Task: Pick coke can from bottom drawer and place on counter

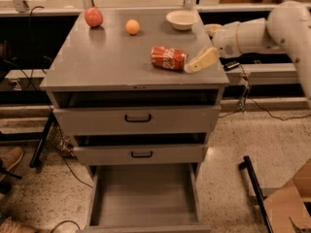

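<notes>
The coke can (168,58) lies on its side on the counter (107,64), near the right front. My gripper (200,47) is just right of the can, open and empty. One cream finger (203,60) points at the can's end, close to it; I cannot tell whether it touches. The arm reaches in from the right. The bottom drawer (144,198) is pulled fully out below and its grey inside shows nothing in it.
A red apple (94,17), an orange (132,26) and a white bowl (181,19) stand at the back of the counter. The two upper drawers (137,119) are slightly ajar. A black bar (252,183) and a cardboard box (286,208) sit on the floor at right.
</notes>
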You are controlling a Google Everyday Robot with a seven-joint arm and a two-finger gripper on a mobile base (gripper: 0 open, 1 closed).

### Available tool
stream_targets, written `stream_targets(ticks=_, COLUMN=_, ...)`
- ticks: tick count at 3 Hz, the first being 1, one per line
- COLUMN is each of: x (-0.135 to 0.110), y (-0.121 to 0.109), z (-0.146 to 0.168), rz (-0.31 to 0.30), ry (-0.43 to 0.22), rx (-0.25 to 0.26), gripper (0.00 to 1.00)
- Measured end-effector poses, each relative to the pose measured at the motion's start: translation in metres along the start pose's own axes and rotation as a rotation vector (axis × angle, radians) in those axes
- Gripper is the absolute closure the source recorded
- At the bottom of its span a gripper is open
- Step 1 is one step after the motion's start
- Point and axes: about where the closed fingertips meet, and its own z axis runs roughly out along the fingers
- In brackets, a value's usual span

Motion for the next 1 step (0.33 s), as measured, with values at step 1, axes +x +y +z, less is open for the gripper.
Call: stream_targets(ticks=1, x=-0.007, y=0.003, z=-0.0511, rz=-0.047, ry=0.034, rx=0.08, gripper=0.0)
